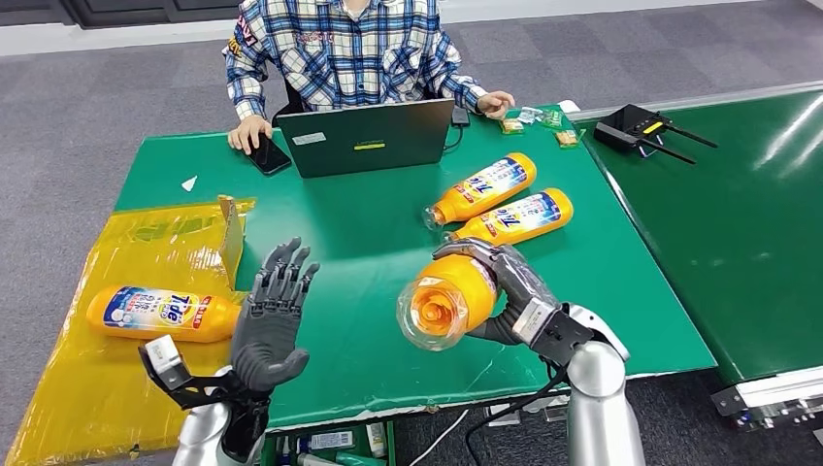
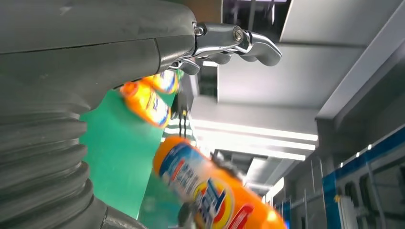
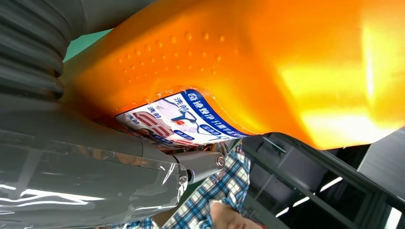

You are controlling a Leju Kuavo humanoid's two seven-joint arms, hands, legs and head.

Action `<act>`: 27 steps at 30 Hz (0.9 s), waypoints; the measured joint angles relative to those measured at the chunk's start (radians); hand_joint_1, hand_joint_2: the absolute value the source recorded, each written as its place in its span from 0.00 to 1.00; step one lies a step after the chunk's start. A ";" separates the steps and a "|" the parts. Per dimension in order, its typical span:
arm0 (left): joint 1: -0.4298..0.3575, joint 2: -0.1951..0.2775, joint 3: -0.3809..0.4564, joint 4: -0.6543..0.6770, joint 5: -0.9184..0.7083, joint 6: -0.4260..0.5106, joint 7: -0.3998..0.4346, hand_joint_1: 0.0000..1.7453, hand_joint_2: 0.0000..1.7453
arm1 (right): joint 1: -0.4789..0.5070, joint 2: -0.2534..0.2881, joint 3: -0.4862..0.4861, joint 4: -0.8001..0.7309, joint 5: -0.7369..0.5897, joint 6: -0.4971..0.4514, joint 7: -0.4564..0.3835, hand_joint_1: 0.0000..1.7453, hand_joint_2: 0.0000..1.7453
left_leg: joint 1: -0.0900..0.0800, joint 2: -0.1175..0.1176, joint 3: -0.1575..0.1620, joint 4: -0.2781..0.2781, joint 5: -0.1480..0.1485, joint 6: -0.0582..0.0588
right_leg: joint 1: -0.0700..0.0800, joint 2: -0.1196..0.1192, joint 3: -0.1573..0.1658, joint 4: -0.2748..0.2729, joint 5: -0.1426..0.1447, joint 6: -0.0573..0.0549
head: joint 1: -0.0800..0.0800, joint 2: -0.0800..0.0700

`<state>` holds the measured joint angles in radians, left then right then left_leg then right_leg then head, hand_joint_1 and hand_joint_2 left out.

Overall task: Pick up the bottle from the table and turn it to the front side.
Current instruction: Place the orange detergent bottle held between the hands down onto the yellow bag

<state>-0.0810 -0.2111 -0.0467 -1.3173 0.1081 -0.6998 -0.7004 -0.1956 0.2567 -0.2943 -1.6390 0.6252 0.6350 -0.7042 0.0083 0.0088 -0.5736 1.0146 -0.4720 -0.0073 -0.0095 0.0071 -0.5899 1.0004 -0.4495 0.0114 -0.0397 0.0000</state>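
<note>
The right hand's (image 1: 514, 291) fingers (image 1: 476, 250) wrap an orange bottle (image 1: 448, 299), held above the green surface (image 1: 369, 223). Its long axis runs toward the camera, the clear cap end nearest. The left hand (image 1: 270, 320) is raised beside it, fingers spread wide, holding nothing. The right wrist view shows the bottle's printed label (image 3: 179, 119) pressed against the hand; the left wrist view shows its side, blurred.

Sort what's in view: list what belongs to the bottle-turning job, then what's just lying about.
Job: held bottle; right hand gripping it; left hand raised with fingers spread; two bottles waiting on the table.

Lying about: laptop; phone; yellow bag; router.
</note>
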 joint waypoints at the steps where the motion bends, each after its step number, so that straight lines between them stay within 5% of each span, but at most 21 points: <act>1: -0.004 -0.004 -0.011 0.013 -0.005 -0.009 0.000 0.00 1.00 | -0.001 0.000 -0.001 0.001 -0.002 0.000 0.000 1.00 1.00 | 0.000 0.000 0.000 0.000 0.000 0.000 | 0.000 0.000 0.000 0.000 0.000 0.000 | 0.000 0.000; 12: -0.050 -0.046 -0.170 0.101 -0.005 -0.058 0.000 0.00 1.00 | -0.030 0.000 -0.002 0.026 -0.005 0.000 0.000 1.00 1.00 | 0.000 0.000 0.000 0.000 0.000 0.000 | 0.000 0.000 0.000 0.000 0.000 0.000 | 0.000 0.000; 27: -0.084 -0.050 -0.236 0.066 0.070 0.006 -0.001 0.00 1.00 | -0.030 0.000 -0.002 0.034 0.004 0.000 0.000 1.00 1.00 | 0.000 0.001 0.000 0.000 0.000 0.000 | 0.000 0.000 0.000 0.000 0.000 0.000 | 0.000 0.000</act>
<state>-0.1655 -0.2608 -0.2827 -1.2512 0.1779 -0.6941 -0.7012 -0.2259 0.2569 -0.2964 -1.6050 0.6294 0.6349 -0.7042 0.0080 0.0093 -0.5740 1.0147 -0.4721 -0.0071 -0.0098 0.0073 -0.5901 1.0004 -0.4491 0.0115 -0.0397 -0.0001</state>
